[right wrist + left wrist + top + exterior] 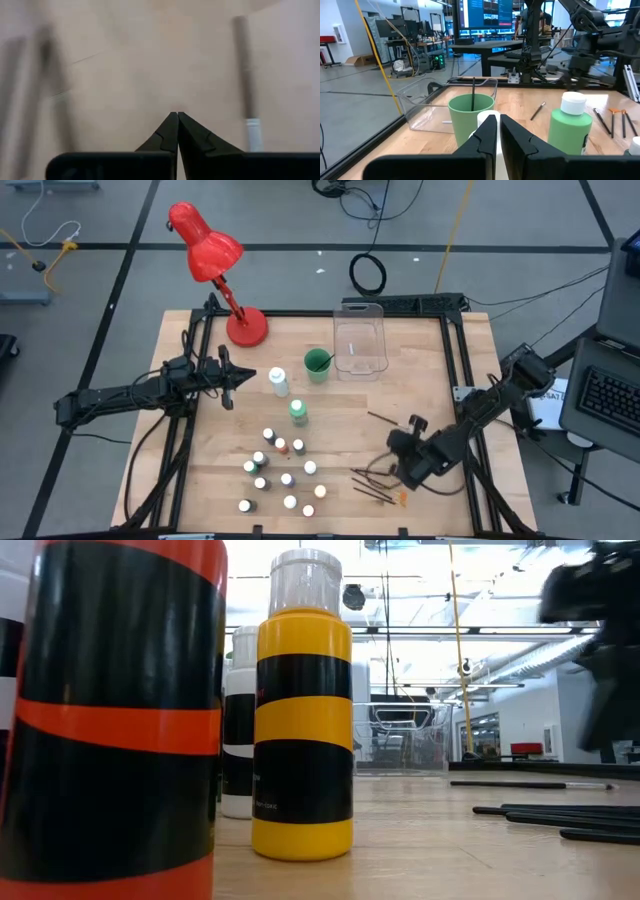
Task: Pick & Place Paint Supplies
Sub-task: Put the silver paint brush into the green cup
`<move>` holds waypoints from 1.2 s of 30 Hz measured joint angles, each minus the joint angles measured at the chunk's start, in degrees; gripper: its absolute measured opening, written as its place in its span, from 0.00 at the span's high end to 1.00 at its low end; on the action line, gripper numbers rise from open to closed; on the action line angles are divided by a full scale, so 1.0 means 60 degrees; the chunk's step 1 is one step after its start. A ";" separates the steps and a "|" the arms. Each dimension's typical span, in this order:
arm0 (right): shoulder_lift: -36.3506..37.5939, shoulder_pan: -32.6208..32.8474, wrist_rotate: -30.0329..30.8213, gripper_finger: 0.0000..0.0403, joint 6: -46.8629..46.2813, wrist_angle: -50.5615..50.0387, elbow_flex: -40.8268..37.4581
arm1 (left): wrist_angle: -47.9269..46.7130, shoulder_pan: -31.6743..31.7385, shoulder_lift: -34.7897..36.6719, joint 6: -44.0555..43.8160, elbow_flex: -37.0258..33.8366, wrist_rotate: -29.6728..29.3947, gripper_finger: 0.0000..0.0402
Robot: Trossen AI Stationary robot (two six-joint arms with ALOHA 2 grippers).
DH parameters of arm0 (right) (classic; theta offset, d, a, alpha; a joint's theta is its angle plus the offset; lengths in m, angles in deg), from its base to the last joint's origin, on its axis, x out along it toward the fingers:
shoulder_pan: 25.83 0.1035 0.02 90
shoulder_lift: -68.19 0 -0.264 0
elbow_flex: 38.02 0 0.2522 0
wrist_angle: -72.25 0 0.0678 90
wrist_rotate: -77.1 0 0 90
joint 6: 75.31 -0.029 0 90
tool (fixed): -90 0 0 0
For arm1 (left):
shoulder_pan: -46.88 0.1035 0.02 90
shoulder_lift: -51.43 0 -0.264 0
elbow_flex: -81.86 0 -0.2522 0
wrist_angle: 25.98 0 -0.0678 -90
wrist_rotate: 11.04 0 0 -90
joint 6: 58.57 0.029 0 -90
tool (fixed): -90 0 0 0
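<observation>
Just above the wooden table point(200, 480), beside the scattered brushes point(372, 485), the right gripper point(177, 116) hovers with fingers pressed shut, holding nothing. Nearer the green cup point(317, 364), the left gripper point(498, 121) is closed too, empty, pointing at a white-capped tall bottle point(278, 382). The other tall bottle point(298, 412) stands below the cup; the tiny paint bottles point(286, 478) cluster farther down.

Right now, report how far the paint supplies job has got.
Done: one brush stands in the green cup. In hand: nothing; the right gripper is shut, low over the loose brushes, and the left gripper is shut beside the white bottle. Left: small paint bottles, both tall bottles, and those brushes. The clear bin looks empty.
</observation>
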 joint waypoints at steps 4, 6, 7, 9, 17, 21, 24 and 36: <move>0.0218 -0.0988 -0.0508 0.89 0.0257 -0.1577 0.0178 | 0.0000 -0.0004 0.0000 0.0019 0.0000 0.0000 0.94; 0.0275 -0.1538 -0.1060 0.80 0.0468 -0.2278 0.0177 | 0.0000 0.0000 0.0000 0.0093 0.0000 0.0000 0.94; 0.0286 -0.1822 -0.1363 0.76 0.0647 -0.2624 0.0172 | -0.0004 -0.0002 0.0001 0.0139 0.0000 -0.0003 0.94; 0.0312 -0.2471 -0.2116 0.66 0.1242 -0.2934 0.0172 | -0.0004 0.0000 0.0000 0.0181 0.0000 -0.0004 0.94; 0.0298 -0.4682 -0.3221 0.41 0.3782 -0.3040 0.0016 | -0.0066 0.0000 0.0004 0.0081 0.0000 0.0000 0.94; 0.0298 -0.5632 -0.3504 0.43 0.4455 -0.3172 -0.0311 | -0.0326 -0.0002 0.0000 0.0015 -0.0002 0.0000 0.94; 0.0298 -0.6088 -0.4305 0.47 0.4990 -0.2582 -0.0703 | -0.0574 0.0000 0.0001 -0.0042 -0.0004 0.0000 0.94; 0.0419 -0.6209 -0.4133 0.52 0.6501 -0.1817 -0.1205 | -0.0985 -0.0002 0.0002 -0.0550 -0.0004 0.0011 0.94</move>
